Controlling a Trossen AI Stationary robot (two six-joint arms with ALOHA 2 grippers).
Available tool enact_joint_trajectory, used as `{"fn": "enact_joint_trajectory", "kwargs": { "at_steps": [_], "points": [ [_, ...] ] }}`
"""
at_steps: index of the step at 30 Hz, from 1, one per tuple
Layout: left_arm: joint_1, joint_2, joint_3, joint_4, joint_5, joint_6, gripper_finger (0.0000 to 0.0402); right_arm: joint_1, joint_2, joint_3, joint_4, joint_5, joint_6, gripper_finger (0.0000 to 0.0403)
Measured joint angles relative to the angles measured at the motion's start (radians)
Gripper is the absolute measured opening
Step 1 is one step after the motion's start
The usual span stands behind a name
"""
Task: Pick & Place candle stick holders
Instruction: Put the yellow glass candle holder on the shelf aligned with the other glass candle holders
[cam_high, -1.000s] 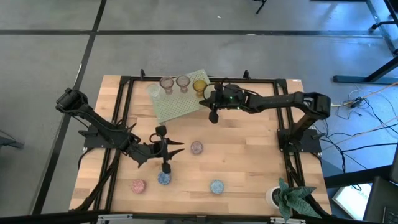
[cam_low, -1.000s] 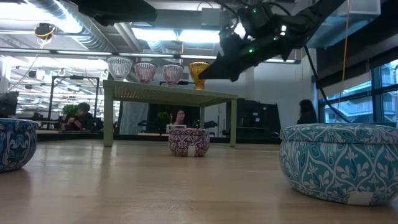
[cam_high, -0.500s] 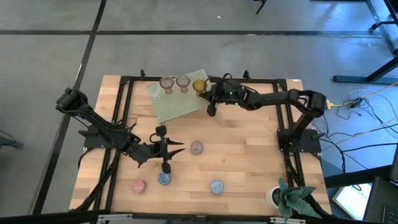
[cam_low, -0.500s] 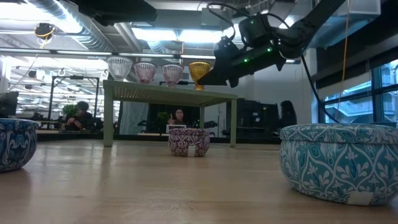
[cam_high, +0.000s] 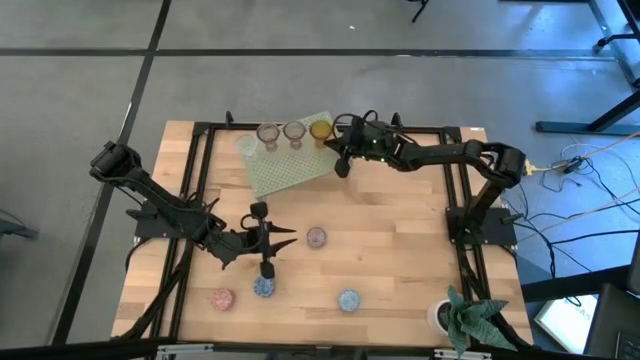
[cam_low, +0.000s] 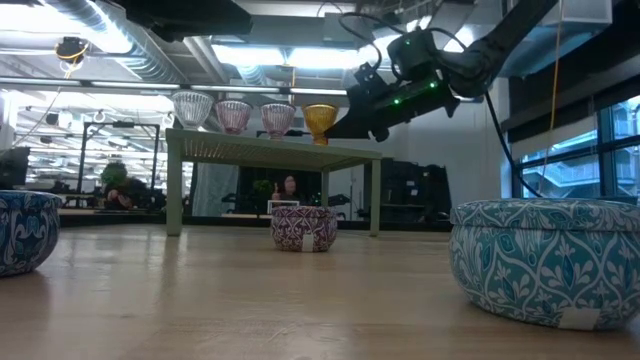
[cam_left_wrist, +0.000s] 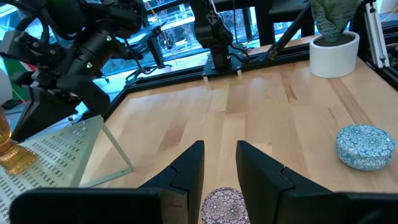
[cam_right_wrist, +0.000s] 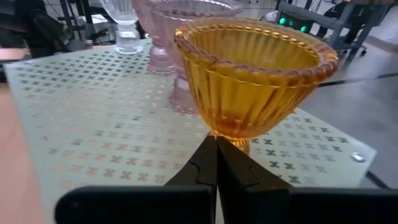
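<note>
Right pincer (cam_right_wrist: 214, 163), fingers together, reaches level toward amber holder (cam_right_wrist: 255, 78).

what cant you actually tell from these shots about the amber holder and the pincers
- Amber holder: its foot is hidden in the right wrist view by the right pincer, so contact with the green rack cannot be told.
- Left pincer: the mauve cup below it is cut off by the picture's edge.
- High view: holders on the rack are too small for detail.

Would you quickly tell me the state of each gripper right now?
Left gripper: open, holding nothing, above a mauve cup.
Right gripper: shut, empty, at the amber candle stick holder on the green rack.
</note>
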Motion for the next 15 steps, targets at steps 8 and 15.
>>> {"fn": "enact_joint_trajectory", "kwargs": {
  "at_steps": [8,15],
  "points": [
    [0.0,0.0,0.0,0.0,0.0,0.0,0.0088,-0.018,0.0,0.0,-0.016,-0.059,-0.007,0.0],
    [0.0,0.0,0.0,0.0,0.0,-0.001,0.0088,-0.001,0.0,0.0,-0.012,-0.095,-0.01,0.0]
  ]
}}
